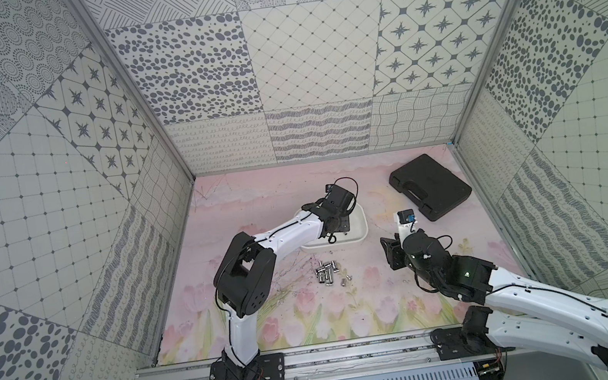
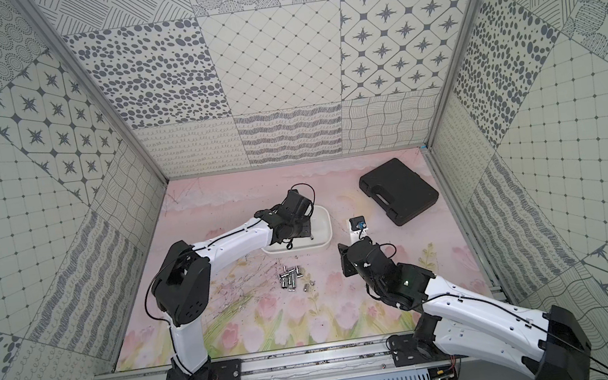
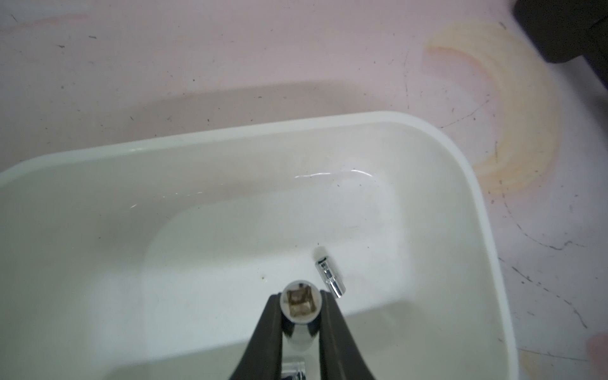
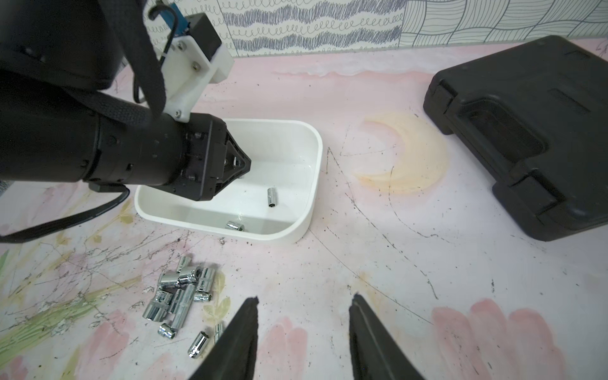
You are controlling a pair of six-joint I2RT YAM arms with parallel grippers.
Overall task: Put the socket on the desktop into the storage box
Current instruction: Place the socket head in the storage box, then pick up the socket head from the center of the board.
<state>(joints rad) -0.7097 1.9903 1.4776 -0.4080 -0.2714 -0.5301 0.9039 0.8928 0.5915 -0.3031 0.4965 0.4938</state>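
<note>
- Top views: in both top views the left gripper (image 1: pixel 334 229) points down over the white rounded-rectangular plastic storage box (image 1: pixel 361 231), so the left arm is the one at the box. A heap of loose chrome sockets (image 1: pixel 328 274) lies on the pink flower-printed desktop (image 1: pixel 256 205), just on the robot's side of the box. The right gripper (image 1: pixel 391 253) hovers to the right of that heap. The flat black hard-shell case (image 1: pixel 431 185) lies beyond it, toward the back wall. What the left jaws carry cannot be read here.
- Left wrist: the left gripper (image 3: pixel 299 296) is clenched on the held chrome steel socket (image 3: pixel 299 306). Its square-drive end faces the camera, and its long axis seems to run crosswise through the plane of the fingers. The floor of the storage box (image 3: pixel 230 135) lies directly beyond it, with the rim enclosing every visible side. A slimmer socket (image 3: pixel 329 278) lies flat on that floor, just beside the held one.
- Right wrist: the right gripper (image 4: pixel 304 297) has its jaws apart with nothing between them, above bare desktop near the heap of loose chrome sockets (image 4: pixel 179 296). The tip of the left gripper (image 4: pixel 241 163) stands over the inside of the storage box (image 4: pixel 279 237), higher than the rim. Two sockets lie in the box, one flat on the floor and one by the near wall (image 4: pixel 235 226). Judged from this, the coming move needs only a release, since a straight drop should land inside.
</note>
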